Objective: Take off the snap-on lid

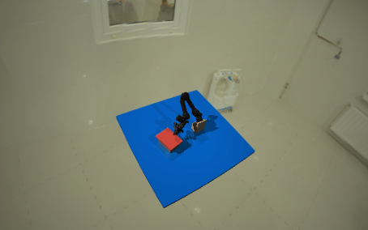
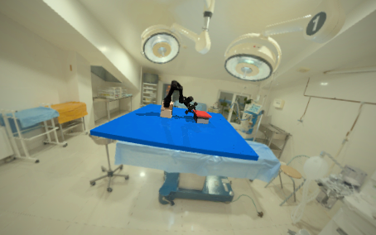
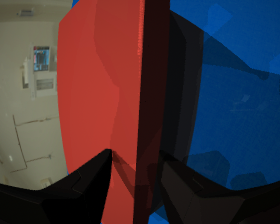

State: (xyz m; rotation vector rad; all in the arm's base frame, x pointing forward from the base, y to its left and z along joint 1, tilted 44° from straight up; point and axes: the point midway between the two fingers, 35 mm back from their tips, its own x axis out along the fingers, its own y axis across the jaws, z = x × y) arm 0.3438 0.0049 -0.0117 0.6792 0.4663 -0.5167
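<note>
The red lid (image 1: 169, 138) (image 2: 203, 113) (image 3: 98, 75) lies over the top of the grey storage box (image 2: 203, 121) (image 3: 186, 85), right side up. My gripper (image 1: 176, 134) (image 2: 195, 111) (image 3: 134, 155) is shut on the lid's edge at the side facing the arm. In the wrist view one finger is over the lid's red top and the other is beside its dark side wall. The box stands on the blue table top (image 1: 198, 162) (image 2: 153, 132). Whether the lid's edge has come apart from the box's rim is too small and shaded to tell.
The black arm reaches over from its base, where a beige block (image 1: 198, 127) (image 2: 166, 111) stands, a short way from the box. The table's front edge is well away from the box. Two surgical lamps hang above in the exterior view.
</note>
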